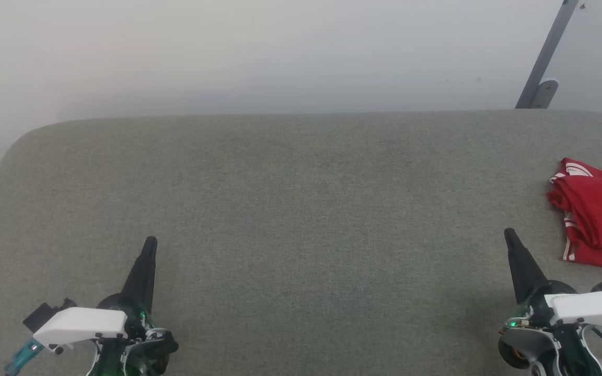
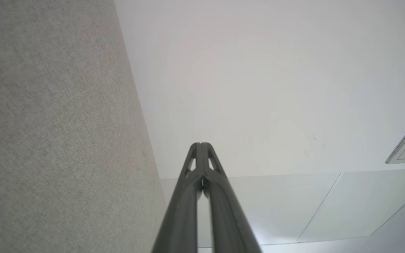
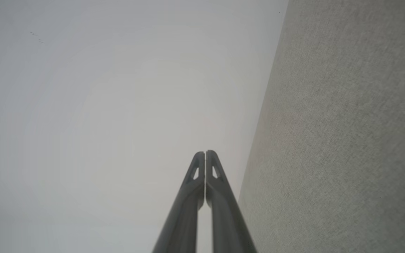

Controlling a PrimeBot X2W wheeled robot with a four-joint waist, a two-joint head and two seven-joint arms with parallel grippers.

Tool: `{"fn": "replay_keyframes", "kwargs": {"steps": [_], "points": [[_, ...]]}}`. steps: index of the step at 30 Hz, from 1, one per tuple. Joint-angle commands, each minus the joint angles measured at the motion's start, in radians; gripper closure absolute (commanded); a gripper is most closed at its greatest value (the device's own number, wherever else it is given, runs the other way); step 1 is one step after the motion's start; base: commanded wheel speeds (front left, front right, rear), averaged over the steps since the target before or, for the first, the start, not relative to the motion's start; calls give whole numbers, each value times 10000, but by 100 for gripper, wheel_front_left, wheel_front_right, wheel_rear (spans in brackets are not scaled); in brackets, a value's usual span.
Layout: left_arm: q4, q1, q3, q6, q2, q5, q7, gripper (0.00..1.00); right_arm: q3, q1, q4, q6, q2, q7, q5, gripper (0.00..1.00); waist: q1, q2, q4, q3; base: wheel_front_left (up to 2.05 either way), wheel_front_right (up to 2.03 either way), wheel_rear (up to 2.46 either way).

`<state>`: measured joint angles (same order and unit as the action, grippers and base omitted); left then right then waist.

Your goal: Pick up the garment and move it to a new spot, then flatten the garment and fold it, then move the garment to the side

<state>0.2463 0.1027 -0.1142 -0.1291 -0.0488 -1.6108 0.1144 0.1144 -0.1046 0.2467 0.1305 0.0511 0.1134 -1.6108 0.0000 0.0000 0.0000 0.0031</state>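
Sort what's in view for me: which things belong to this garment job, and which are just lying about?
Job: red garment, bunched at the surface's right side; left gripper, jaws shut; right gripper, jaws shut; grey fabric surface under them.
Just there: slanted grey metal bar by the wall; white wall.

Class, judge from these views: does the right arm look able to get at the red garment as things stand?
Probably yes. The garment lies bunched on the grey surface just beyond and outward of the right gripper, with nothing between them. The jaws are shut, so they would need to open first.
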Motion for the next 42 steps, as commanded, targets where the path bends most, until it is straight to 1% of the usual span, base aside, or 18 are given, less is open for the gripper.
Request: {"fn": "replay_keyframes", "kwargs": {"steps": [1, 42], "points": [[-34, 116, -24, -28, 14, -30, 39, 100, 7, -75, -38, 4, -33, 33, -37, 100, 0, 0, 0, 0, 0, 0, 0], [-33, 116, -20, -29, 14, -34, 33, 100, 5, -74, -37, 4, -32, 30, -39, 100, 0, 0, 0, 0, 0, 0, 0]]}}
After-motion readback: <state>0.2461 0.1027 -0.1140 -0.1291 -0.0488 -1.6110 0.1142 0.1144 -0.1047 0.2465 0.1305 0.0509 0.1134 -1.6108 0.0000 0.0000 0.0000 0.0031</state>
